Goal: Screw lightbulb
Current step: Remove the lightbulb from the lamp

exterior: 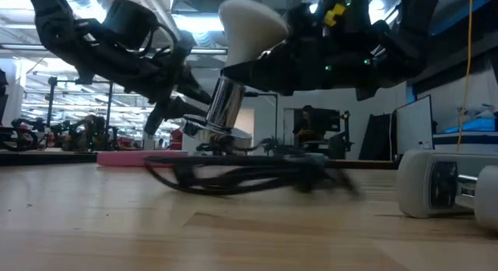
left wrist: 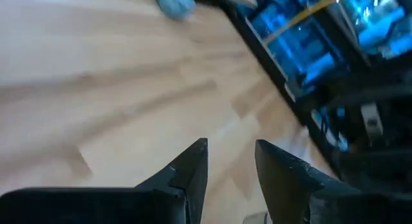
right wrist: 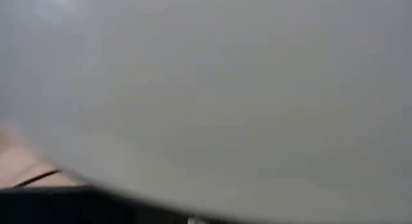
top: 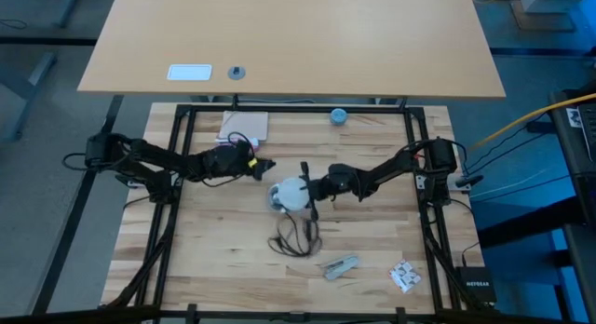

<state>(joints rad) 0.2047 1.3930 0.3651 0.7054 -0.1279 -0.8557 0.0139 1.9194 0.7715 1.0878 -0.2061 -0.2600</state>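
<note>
The white frosted lightbulb (top: 292, 193) sits tilted on top of a chrome socket (exterior: 226, 103) near the table's middle; its dome (exterior: 249, 26) points up and toward the right. The socket's foot (exterior: 208, 137) is held up off the table, and a thin black cord (top: 296, 236) lies in loops in front of it. My right gripper (top: 315, 187) reaches in from the right and is shut on the bulb, whose white surface fills the right wrist view (right wrist: 225, 89). My left gripper (left wrist: 232, 161) is open and empty, just left of the socket (top: 266, 166). My right gripper holds the lightbulb low on its dome, by the neck (exterior: 247, 53), coming in roughly level from the table's right. One dark finger (exterior: 253, 70) is on the far side of the bulb; the other is on the near side. The bulb stays tilted on the chrome socket, which is held above the table.
A grey notebook and a blue round object (top: 338, 115) lie at the far side. A silver tool (top: 340, 265) and a white packet (top: 403, 276) lie near the front right. A black frame (top: 182, 138) borders the table.
</note>
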